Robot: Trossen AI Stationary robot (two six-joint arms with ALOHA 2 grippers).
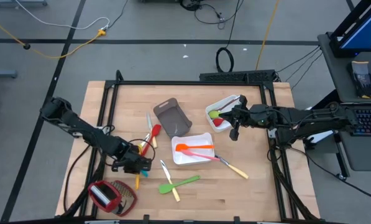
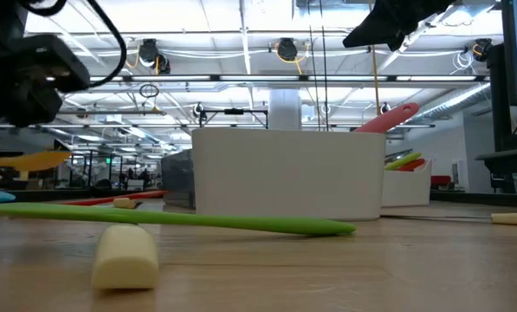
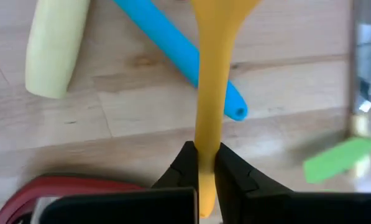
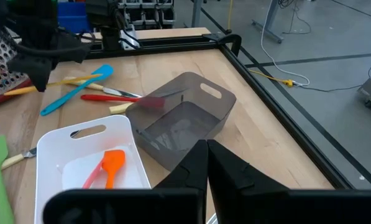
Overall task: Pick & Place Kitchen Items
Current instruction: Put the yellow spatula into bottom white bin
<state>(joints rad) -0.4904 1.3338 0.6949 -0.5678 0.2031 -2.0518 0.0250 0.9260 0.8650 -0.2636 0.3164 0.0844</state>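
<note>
My left gripper (image 1: 137, 169) hangs over the near-left part of the table, shut on a yellow utensil (image 3: 211, 81), which crosses above a blue handle (image 3: 185, 59). A pale handle (image 3: 54, 50) lies beside them. My right gripper (image 1: 235, 130) is shut and empty, hovering by the far-right white tray (image 1: 225, 102), which holds a green and a red utensil. The middle white tray (image 1: 201, 158) holds an orange spatula (image 4: 107, 165) and a pink one (image 2: 388, 117). A green spatula (image 1: 184, 183), knives (image 1: 165, 169) and a red spatula (image 1: 155, 133) lie flat on the table. My left gripper pinches the yellow utensil's slim handle (image 3: 205, 163) between its two fingers, close to the handle's free end, which sticks out behind them. The fingers lie across the handle. In the low view the utensil (image 2: 24, 160) sits about level, above the tabletop.
A grey-brown tray (image 1: 171, 117) stands far of the middle white tray. The red-and-silver thing with a perforated metal part (image 1: 110, 196) lies at the near-left corner, close to my left gripper. Bare wood shows along the near edge and near-right of the table.
</note>
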